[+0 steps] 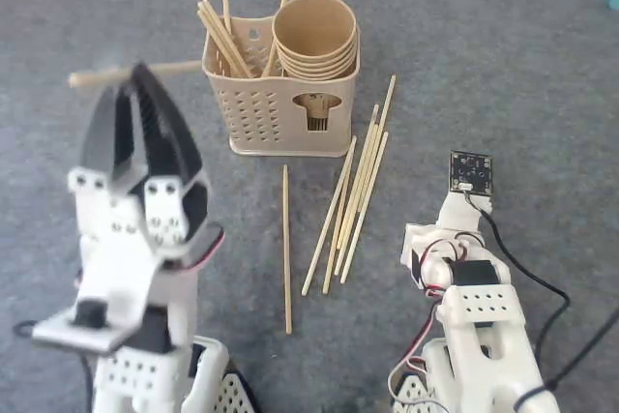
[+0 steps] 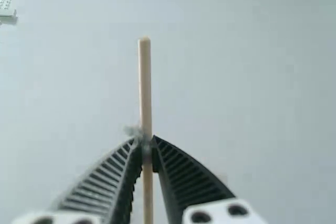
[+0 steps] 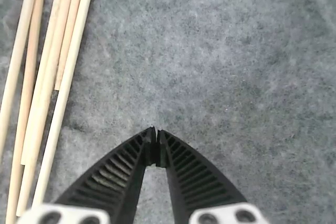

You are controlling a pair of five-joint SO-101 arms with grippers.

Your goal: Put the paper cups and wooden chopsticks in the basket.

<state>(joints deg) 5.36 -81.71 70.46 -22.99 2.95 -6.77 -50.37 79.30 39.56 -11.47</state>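
Here the left jaws pinch one chopstick [image 2: 144, 87] beside the basket [image 1: 280, 118]. The right jaws, pressed together, hang near loose chopsticks [image 1: 353, 195] on the bench [image 1: 522, 74].

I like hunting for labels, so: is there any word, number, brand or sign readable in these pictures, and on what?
None can be read.
The beige perforated plastic basket has only holes and a cut-out shape, no letters.
The stacked tan paper cups and the loose wooden chopsticks are plain.
The small black camera board shows no legible print.
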